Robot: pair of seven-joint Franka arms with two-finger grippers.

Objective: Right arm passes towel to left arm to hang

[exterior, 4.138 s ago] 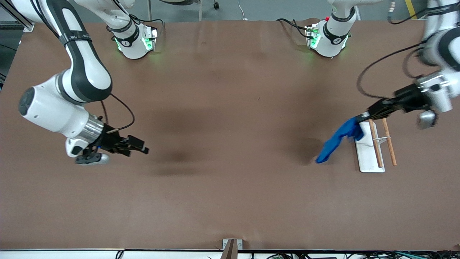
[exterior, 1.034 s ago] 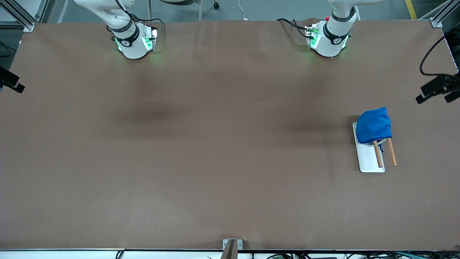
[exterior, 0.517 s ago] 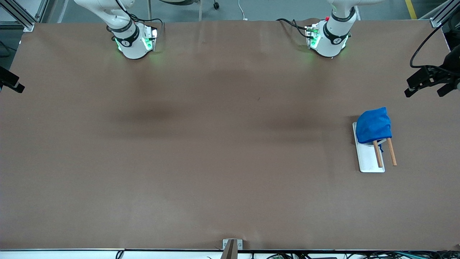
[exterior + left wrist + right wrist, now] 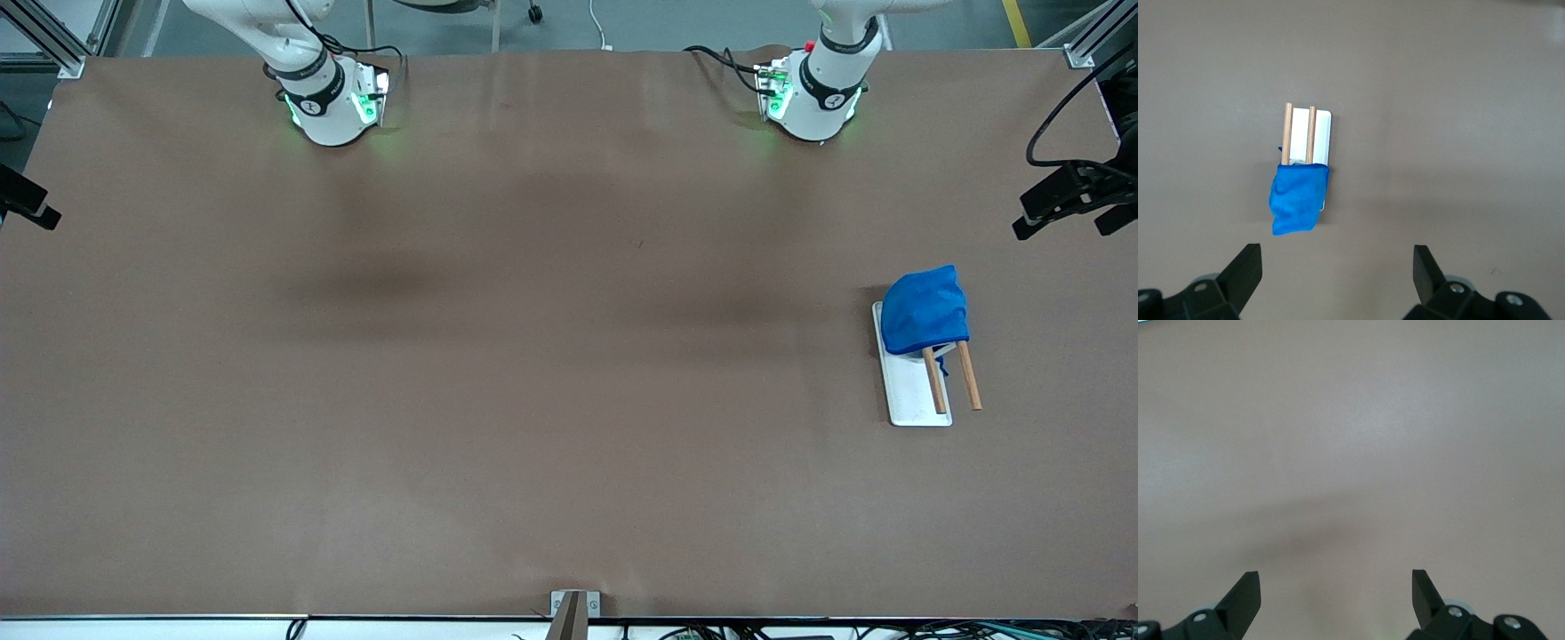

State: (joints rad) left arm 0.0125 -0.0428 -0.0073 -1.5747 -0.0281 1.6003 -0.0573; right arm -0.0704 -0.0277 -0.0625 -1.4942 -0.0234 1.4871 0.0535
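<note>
Brown table [image 4: 533,400] carries a white rack [image 4: 911,391] at the frame's right, with the towel [image 4: 925,311] draped over its wooden rods. Left gripper [image 4: 1071,206] hovers at the right edge, fingers spread and empty; right gripper [image 4: 1335,600], at the left edge, is likewise spread and empty.

We take this for a robotics lab. Two green-lit arm bases [image 4: 333,102] are bolted to a brown-covered table [image 4: 533,400], with aluminium framing [image 4: 40,36] and grey floor beside it.

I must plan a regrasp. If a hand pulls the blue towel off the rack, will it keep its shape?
Probably not. The towel drapes softly over the rack's wooden rods, so it looks floppy and light. It may drag the small white-based rack, which could shift or tip.
</note>
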